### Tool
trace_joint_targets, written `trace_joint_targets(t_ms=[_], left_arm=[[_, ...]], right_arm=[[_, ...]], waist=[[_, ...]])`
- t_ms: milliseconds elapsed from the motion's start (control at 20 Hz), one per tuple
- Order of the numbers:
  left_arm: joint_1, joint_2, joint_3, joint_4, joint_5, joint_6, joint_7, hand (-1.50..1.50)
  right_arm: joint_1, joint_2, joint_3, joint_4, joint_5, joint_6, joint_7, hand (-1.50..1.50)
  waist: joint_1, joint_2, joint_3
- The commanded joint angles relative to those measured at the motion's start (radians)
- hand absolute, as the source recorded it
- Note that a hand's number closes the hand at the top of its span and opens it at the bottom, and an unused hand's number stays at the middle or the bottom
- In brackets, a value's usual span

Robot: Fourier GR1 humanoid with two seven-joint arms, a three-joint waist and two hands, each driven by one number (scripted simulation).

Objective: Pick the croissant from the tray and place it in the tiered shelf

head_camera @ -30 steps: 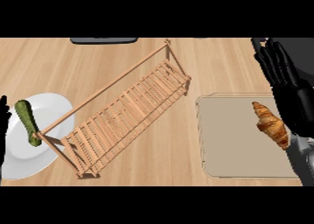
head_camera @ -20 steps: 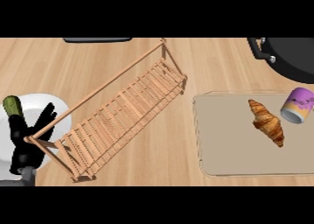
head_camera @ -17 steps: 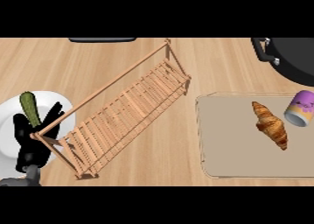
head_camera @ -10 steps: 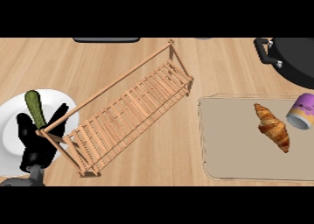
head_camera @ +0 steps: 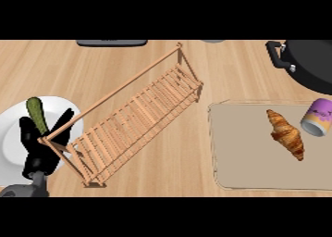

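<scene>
A golden-brown croissant (head_camera: pixel 287 134) lies on the beige tray (head_camera: pixel 247 148) at the right, beside a purple can. The wooden tiered shelf (head_camera: pixel 131 120) runs diagonally across the counter's middle. My left hand (head_camera: pixel 42 146) shows at the lower left with its fingers straight and pointing up, over the white plate and next to the shelf's near end. It holds nothing. My right hand is out of the view.
A white plate (head_camera: pixel 8 148) at the left carries a green cucumber (head_camera: pixel 37 112). A purple can (head_camera: pixel 320 116) lies on the tray's far right. A black pot (head_camera: pixel 317 65) stands at the top right. A dark object (head_camera: pixel 112 42) sits at the counter's back edge.
My right arm, over the tray 1.5 s ago, has left the view, uncovering the can and the pot. My left hand has shifted right, towards the shelf's near end.
</scene>
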Motion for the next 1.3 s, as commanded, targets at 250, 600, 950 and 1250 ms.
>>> trace_joint_targets(t_ms=[250, 600, 950, 1250], left_arm=[[-0.022, -0.045, -0.01, 0.077, -0.036, 0.002, -0.017, 0.0], [0.001, -0.054, 0.005, 0.006, -0.046, 0.018, 0.014, 0.0], [0.01, -0.069, 0.027, 0.069, -0.051, -0.035, -0.048, 0.0], [-0.032, -0.078, 0.034, 0.077, -0.076, -0.033, -0.002, 0.0]], right_arm=[[-0.069, 0.104, 0.068, -0.334, -0.017, -0.174, 0.525, -1.5], [-0.11, 0.17, 0.157, -0.421, 0.107, -0.228, 0.747, -1.5], [-0.08, 0.239, 0.238, -0.472, 0.231, -0.208, 0.799, -1.5], [-0.036, 0.317, 0.237, -0.479, 0.336, -0.264, 0.853, -1.5]], waist=[[-0.014, 0.003, -0.006], [0.004, 0.006, -0.004], [0.0, 0.006, -0.004], [-0.001, 0.007, -0.004]])
